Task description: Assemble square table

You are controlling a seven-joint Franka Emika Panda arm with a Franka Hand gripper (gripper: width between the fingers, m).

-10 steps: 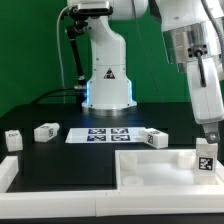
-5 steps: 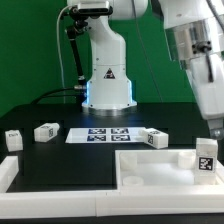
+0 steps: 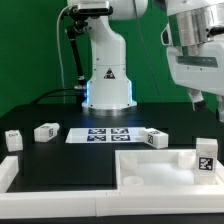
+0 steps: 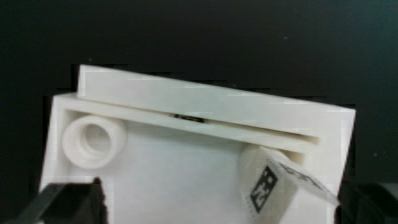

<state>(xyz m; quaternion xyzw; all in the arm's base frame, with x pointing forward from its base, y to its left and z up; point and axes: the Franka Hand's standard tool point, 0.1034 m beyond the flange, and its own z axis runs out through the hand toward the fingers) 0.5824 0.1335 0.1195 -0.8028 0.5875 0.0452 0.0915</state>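
The square table's white panel [image 3: 150,168] lies flat at the front on the exterior view's right. In the wrist view the panel [image 4: 196,115] shows a round socket near one corner. One tagged white leg [image 3: 205,158] stands upright on the panel near its right edge, and the same leg [image 4: 279,186] appears between my fingers' lines, untouched. Three more tagged legs [image 3: 12,139] [image 3: 45,131] [image 3: 155,139] lie loose on the black table. My gripper [image 3: 209,102] [image 4: 222,208] hangs open well above the standing leg, holding nothing.
The marker board [image 3: 105,134] lies flat in front of the robot's white base [image 3: 108,80]. A plain white bar [image 3: 8,174] sits at the front on the exterior view's left and runs along the front edge.
My arm has lifted up and a little sideways from just above the standing leg. The jaws stayed open and the leg and panel did not move.
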